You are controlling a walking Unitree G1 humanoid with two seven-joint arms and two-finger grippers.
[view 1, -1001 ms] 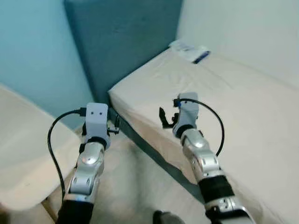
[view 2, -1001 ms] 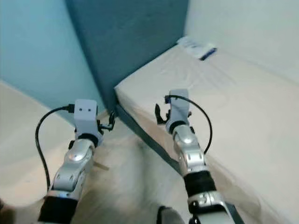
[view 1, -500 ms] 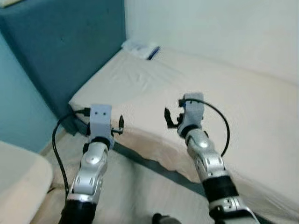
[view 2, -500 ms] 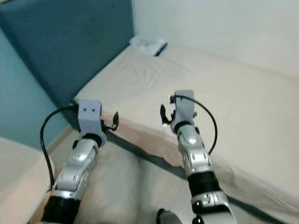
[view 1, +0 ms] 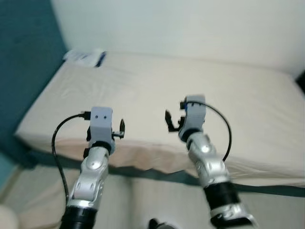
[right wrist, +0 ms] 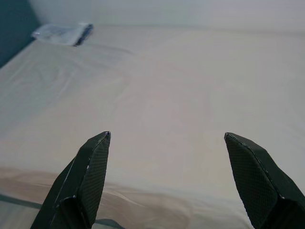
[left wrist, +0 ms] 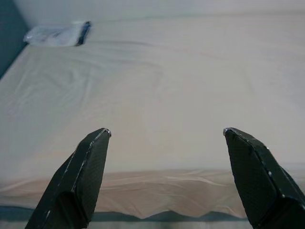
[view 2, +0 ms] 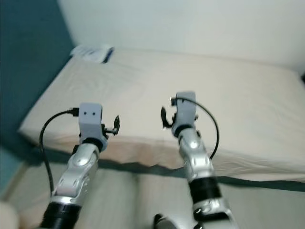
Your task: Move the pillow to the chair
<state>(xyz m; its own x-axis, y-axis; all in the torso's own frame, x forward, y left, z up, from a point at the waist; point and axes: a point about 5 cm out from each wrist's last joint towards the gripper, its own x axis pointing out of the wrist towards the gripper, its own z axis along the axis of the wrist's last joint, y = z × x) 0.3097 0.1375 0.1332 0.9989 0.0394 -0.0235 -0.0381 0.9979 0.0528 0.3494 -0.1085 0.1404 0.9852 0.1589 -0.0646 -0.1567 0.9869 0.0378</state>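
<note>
A bed (view 1: 157,95) with a cream sheet lies straight ahead of me, its near edge just beyond my arms. A small white and blue packet (view 1: 86,57) rests at the bed's far left corner, next to the dark teal headboard (view 1: 24,62); the same packet (left wrist: 57,34) shows in the left wrist view. My left gripper (view 1: 119,129) is held up before the bed's edge, open and holding nothing. Beside it, my right gripper (view 1: 170,121) is open too, over the near edge. Both sets of fingertips (right wrist: 102,138) look across bare sheet.
A white wall (view 1: 190,24) runs behind the bed. A dark strip of bed base (view 1: 157,174) shows under the sheet's hem, with pale floor (view 1: 143,200) below it. A pale rounded corner (view 1: 7,222) sits at the lower left edge.
The camera has swung to the right: the bed now faces me squarely and the cream seat at the left has slid almost out of the picture. My arms hold the same pose.
</note>
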